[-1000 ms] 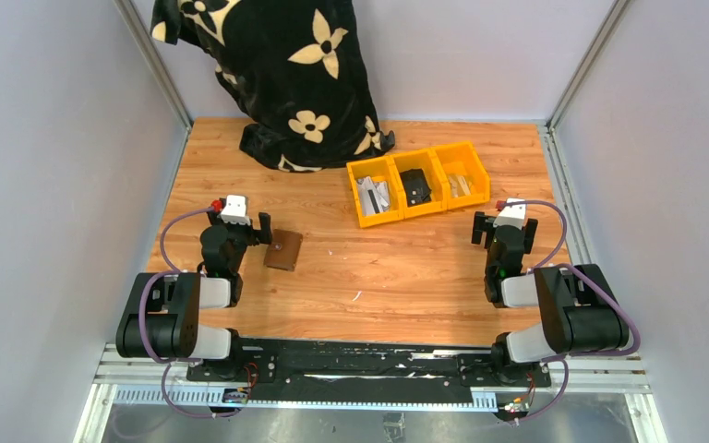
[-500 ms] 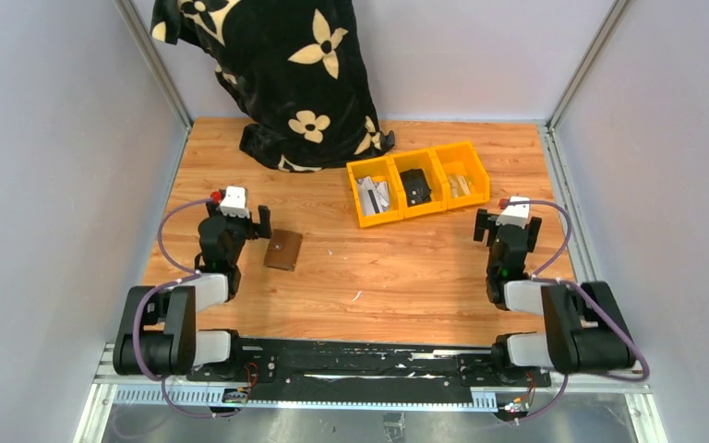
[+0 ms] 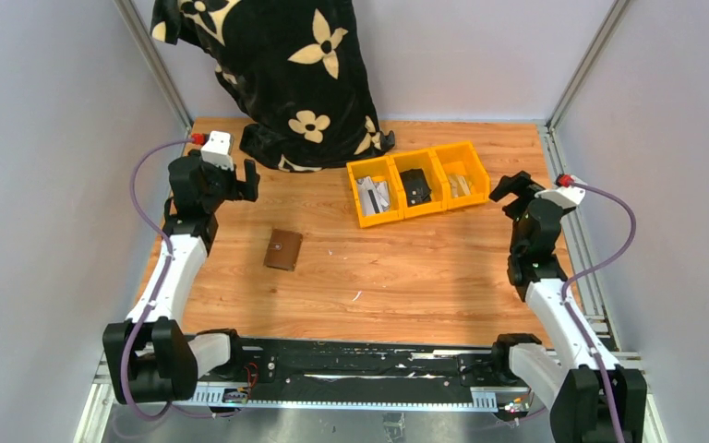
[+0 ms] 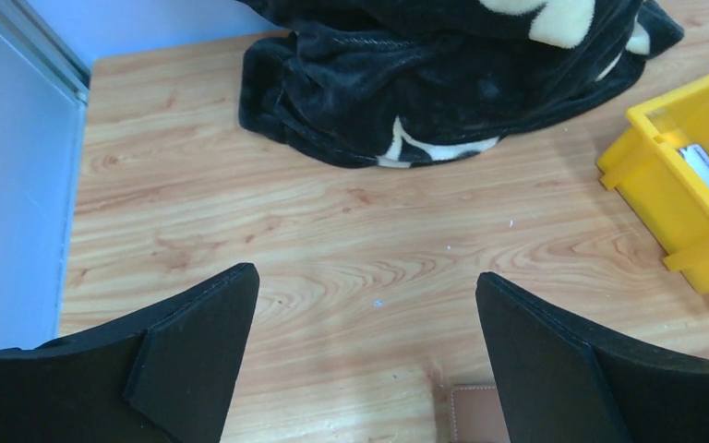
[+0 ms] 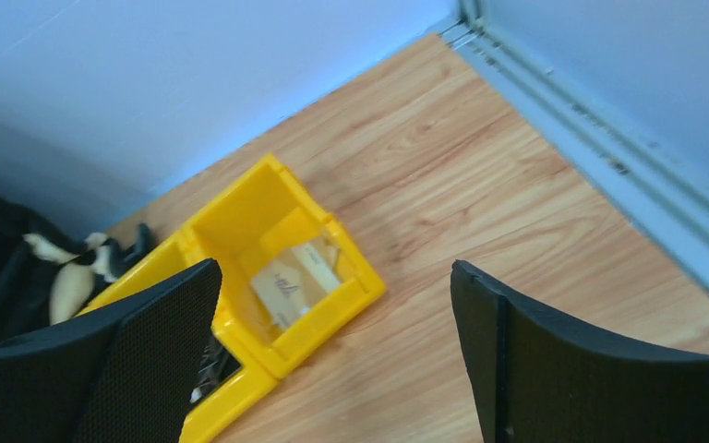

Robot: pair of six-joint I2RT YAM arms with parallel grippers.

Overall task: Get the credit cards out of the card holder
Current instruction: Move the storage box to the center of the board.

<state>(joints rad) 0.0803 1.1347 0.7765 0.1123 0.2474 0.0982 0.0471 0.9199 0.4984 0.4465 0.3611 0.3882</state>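
The card holder (image 3: 283, 250) is a small brown leather rectangle lying shut and flat on the wooden table, left of centre. Only its corner (image 4: 469, 413) shows in the left wrist view. No credit cards show at the holder. My left gripper (image 3: 214, 177) is open and empty, raised beyond and left of the holder, and in its wrist view (image 4: 366, 305) the jaws stand wide over bare wood. My right gripper (image 3: 522, 194) is open and empty, raised just right of the yellow bins; its wrist view (image 5: 332, 286) shows the same.
Three joined yellow bins (image 3: 419, 184) stand at the back centre: silvery pieces in the left, a black lumpy object (image 3: 414, 185) in the middle, pale card-like pieces (image 5: 291, 277) in the right. A black flowered blanket (image 3: 286, 74) lies at the back. Walls close in on both sides.
Both arms have lifted and stretched away from their bases. The left gripper went toward the far left by the blanket, the right toward the bins. The card holder has not moved.
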